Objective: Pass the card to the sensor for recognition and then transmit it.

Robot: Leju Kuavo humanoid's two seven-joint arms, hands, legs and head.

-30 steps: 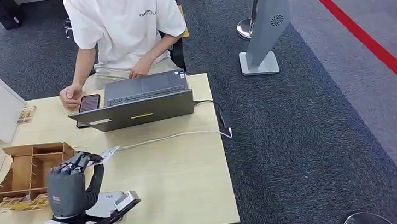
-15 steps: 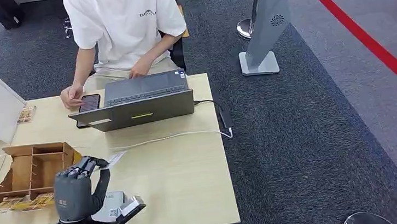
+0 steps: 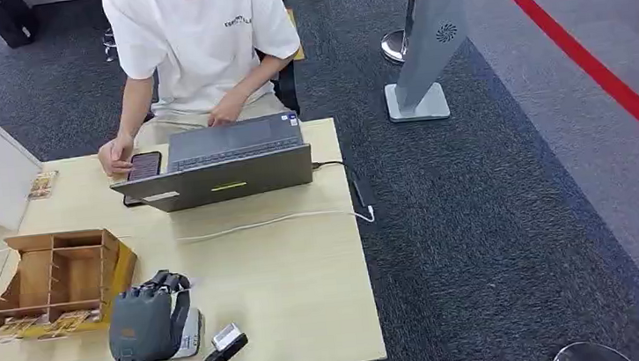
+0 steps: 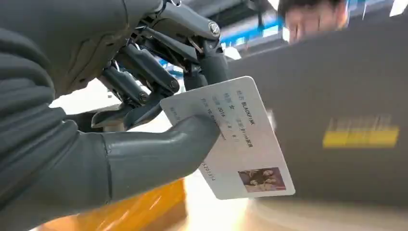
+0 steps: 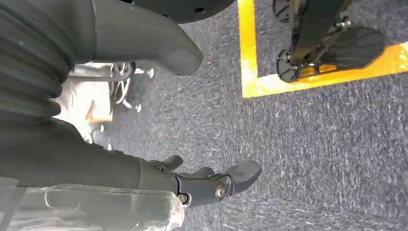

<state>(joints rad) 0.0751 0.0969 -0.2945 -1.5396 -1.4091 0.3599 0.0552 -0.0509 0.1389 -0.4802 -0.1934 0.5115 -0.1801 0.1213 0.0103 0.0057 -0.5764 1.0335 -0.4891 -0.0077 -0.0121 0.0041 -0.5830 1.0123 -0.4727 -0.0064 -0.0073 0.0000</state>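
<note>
Your left hand (image 4: 96,125) pinches the card (image 4: 231,139) between thumb and fingers (image 4: 149,72), held by one corner with most of it sticking out free. In the head view that hand (image 3: 146,317) sits low over the near edge of the worktop (image 3: 289,272), right above a small light-grey device (image 3: 191,330) that I take for the sensor; can't tell if the card touches it. Main risk: a corner pinch gives little hold, so any bump against the device or worktop could twist the card or pull it out. Second risk: the card tilted or off the reader face, giving no read; the hand hides the device from above, so you can't confirm alignment. Third: the wooden box (image 3: 59,272) is just beside the hand, so a sideways swing could clip it. Your right hand (image 5: 211,185) hangs over dark carpet, fingers loosely apart, holding nothing. The worktop is pale wood, and a laptop (image 3: 226,167), a phone (image 3: 143,166) and a white cable (image 3: 276,222) lie on it. A person (image 3: 197,42) sits at the far side, one hand on the phone. Grey carpet around, red barrier belt (image 3: 587,57) to the right.
</note>
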